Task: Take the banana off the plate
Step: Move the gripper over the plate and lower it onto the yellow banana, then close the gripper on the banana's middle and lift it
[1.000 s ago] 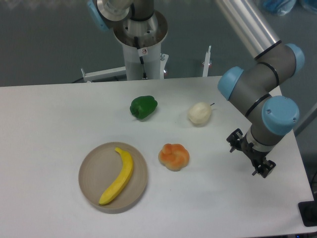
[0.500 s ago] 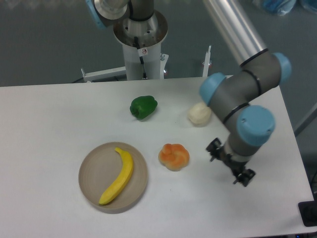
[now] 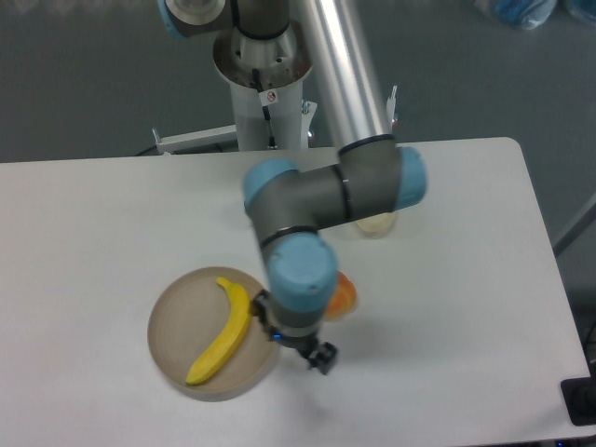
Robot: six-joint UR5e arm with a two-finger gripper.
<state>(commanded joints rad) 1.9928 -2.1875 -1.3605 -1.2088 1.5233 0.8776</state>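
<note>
Banana (image 3: 222,333) lying untouched across tan plate (image 3: 177,321), gripper (image 3: 296,342) poised at the plate's right rim, jaw state impossible to tell from this angle; reach nearly done, grasp and lift outstanding.

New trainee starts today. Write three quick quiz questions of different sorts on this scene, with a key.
1. True or false: the banana lies on the plate.
2. Which food does the arm partly hide? A) the orange bun B) the banana C) neither
3. Fill in: the gripper hangs over the plate's ____ edge as the camera sees it.

Key:
1. True; it lies across the plate, untouched.
2. A; only the bun's right part shows beside the wrist. The pale fruit behind the elbow is also partly covered.
3. Right; whether its fingers are open cannot be told from this view.
</note>
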